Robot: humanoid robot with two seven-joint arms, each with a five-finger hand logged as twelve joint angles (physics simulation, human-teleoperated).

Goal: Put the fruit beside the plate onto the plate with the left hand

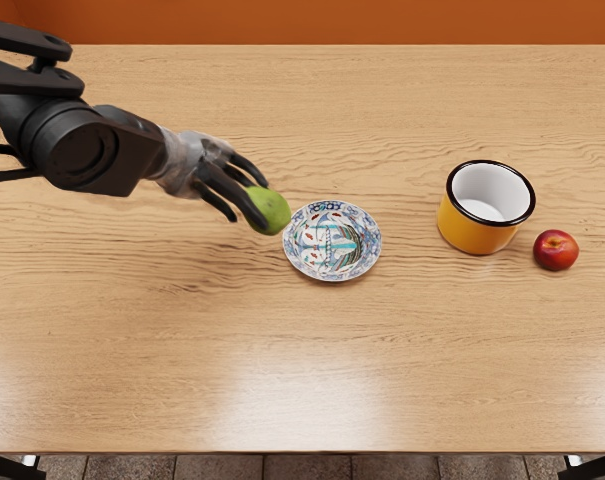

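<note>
A green fruit (pixel 271 209) sits in the curled fingers of my left hand (pixel 234 189), just left of the plate's rim. It looks lifted a little above the table. The patterned plate (pixel 331 240) lies near the table's middle, blue and white with red marks, and nothing is on it. My left arm comes in from the upper left. The right arm does not show.
A yellow mug (pixel 485 207) with a white inside stands to the right of the plate. A red apple (pixel 556 250) lies beside the mug at the far right. The wooden table (pixel 302 380) runs on toward its front edge.
</note>
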